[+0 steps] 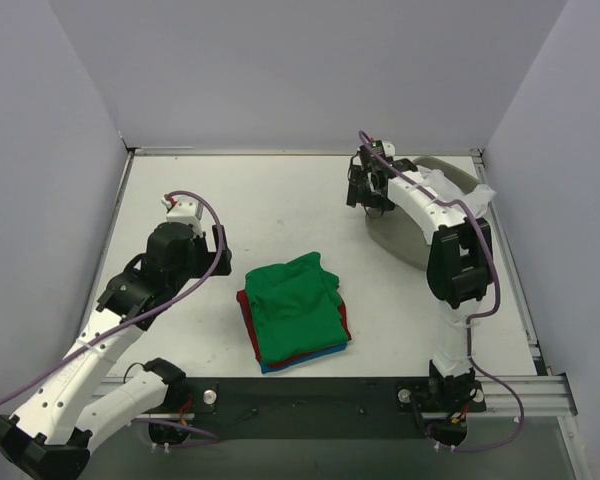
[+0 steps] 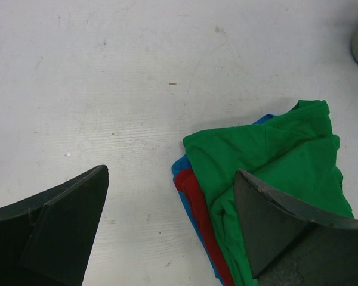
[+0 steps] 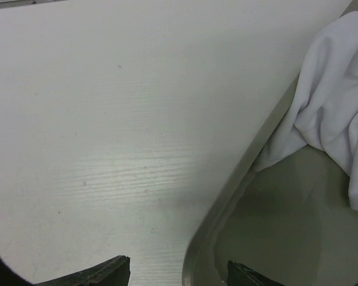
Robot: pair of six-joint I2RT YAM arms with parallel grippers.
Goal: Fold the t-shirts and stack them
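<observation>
A folded green t-shirt [image 1: 297, 304] tops a stack on a red one [image 1: 244, 304] and a blue one [image 1: 290, 364] at the table's front middle. The stack also shows in the left wrist view: green [image 2: 274, 161], red [image 2: 198, 208], blue [image 2: 180, 165]. A white t-shirt [image 1: 450, 190] lies crumpled in the grey-beige tray [image 1: 400, 238] at the back right; it also shows in the right wrist view [image 3: 334, 113]. My left gripper [image 1: 218, 243] is open and empty, just left of the stack. My right gripper [image 1: 368, 198] is open and empty above the tray's left rim [image 3: 238, 185].
Grey walls close in the table on the left, back and right. A metal rail runs along the table's front edge [image 1: 380, 385]. Bare table top [image 1: 270, 200] lies between the stack and the back wall.
</observation>
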